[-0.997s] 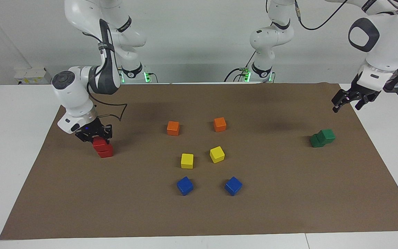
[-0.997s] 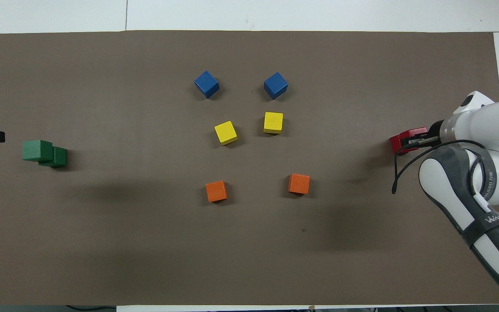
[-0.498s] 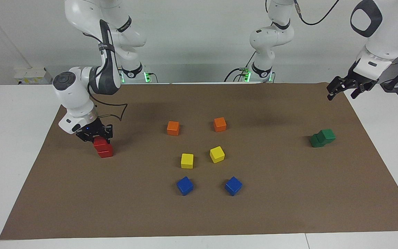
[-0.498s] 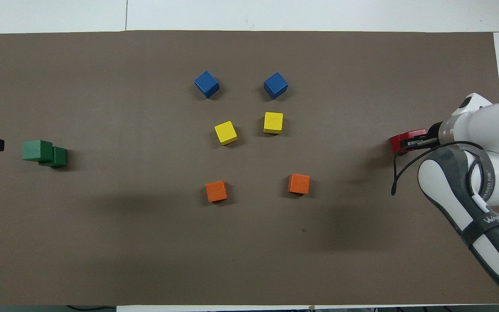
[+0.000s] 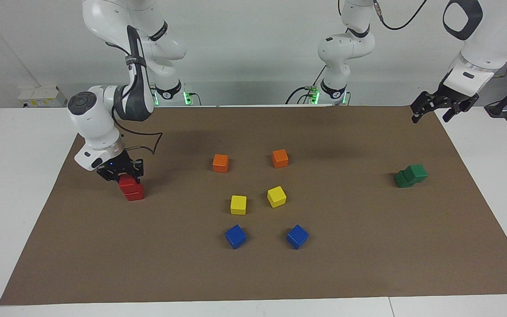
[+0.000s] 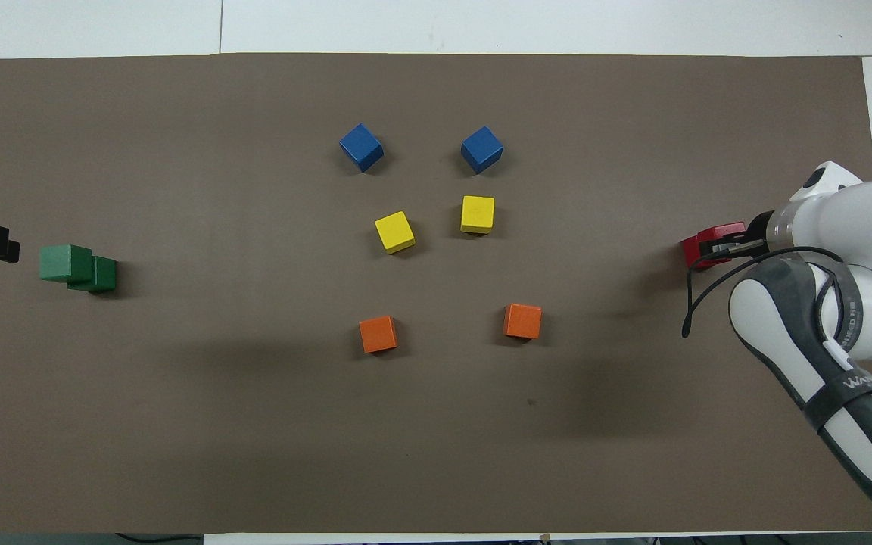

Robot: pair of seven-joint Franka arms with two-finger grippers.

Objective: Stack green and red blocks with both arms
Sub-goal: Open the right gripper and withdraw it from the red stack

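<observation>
Brown mat: I'm seeing right gripper pinching upper red block atop lower red block; left gripper, spread, is rising farther above green stack.

left end effector risen higher, drawn toward the robots, away from green stack
</observation>
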